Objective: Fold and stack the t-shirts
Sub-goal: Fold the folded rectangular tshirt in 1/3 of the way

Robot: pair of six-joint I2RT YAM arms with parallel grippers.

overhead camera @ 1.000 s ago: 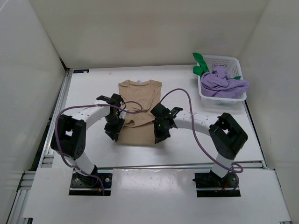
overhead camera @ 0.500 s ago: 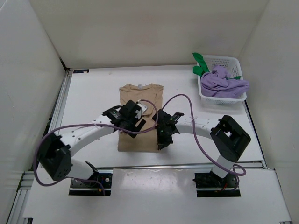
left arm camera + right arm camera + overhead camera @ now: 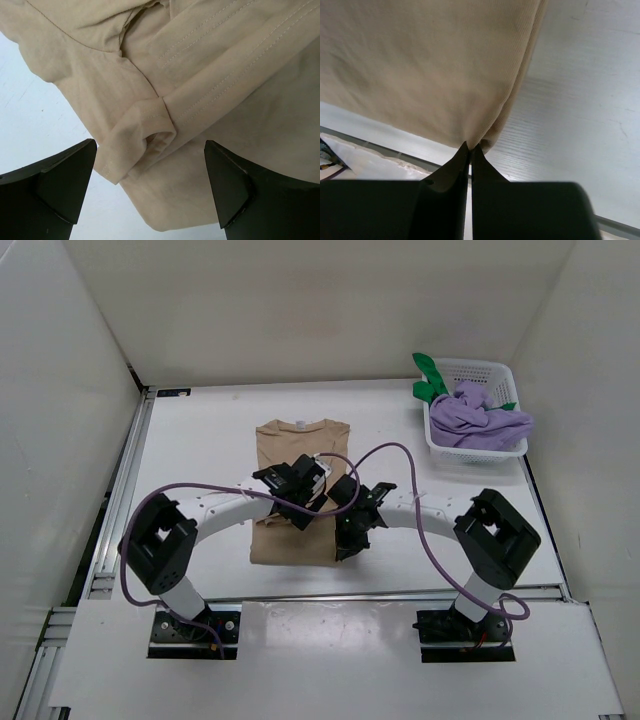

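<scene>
My right gripper (image 3: 470, 148) pinches the tan shirt (image 3: 298, 438) at its 5 o'clock corner. My left gripper (image 3: 150, 150) hangs spread over it. Both arms hide its middle.

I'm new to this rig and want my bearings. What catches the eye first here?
A tan shirt lies in the middle of the table. The right tool is shut on its edge, while the left tool hangs open over a curled sleeve. At the far right corner, a white basket holds purple cloth.
</scene>
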